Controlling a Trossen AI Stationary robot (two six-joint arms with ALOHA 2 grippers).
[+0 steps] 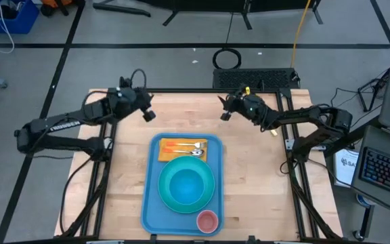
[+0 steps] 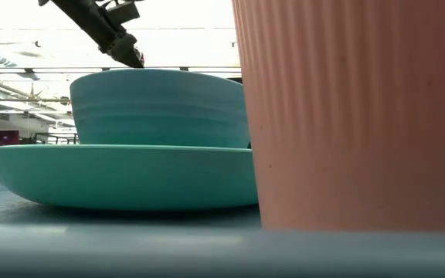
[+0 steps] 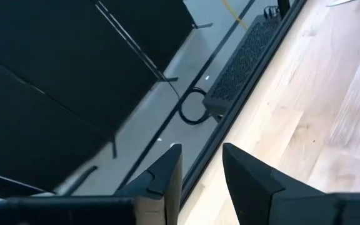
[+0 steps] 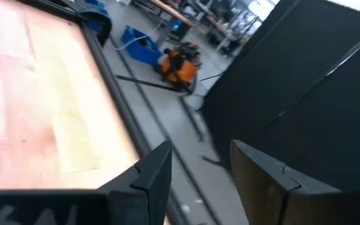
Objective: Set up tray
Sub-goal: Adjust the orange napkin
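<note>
- The large light-blue rectangular plastic tray (image 1: 149,196) with a raised rim is lying in the middle of the wooden table (image 1: 249,183), toward its near edge. It is looking stiff and rather light, but it is carrying a load now, so you are better taking it by the rim of a long side.
- The round turquoise plate (image 1: 168,198) and the turquoise bowl (image 1: 185,183) on it are sitting in the tray's middle; smooth plastic is probably sliding easily.
- The orange-yellow napkin (image 1: 168,154) is holding metal cutlery (image 1: 188,148) at the far end.
- The ribbed pink cup (image 1: 207,220) is standing in the near corner.
- The left gripper (image 1: 148,115) and the right gripper (image 1: 225,114) are hovering over the far part of the table, both with a narrow gap and holding nothing.
</note>
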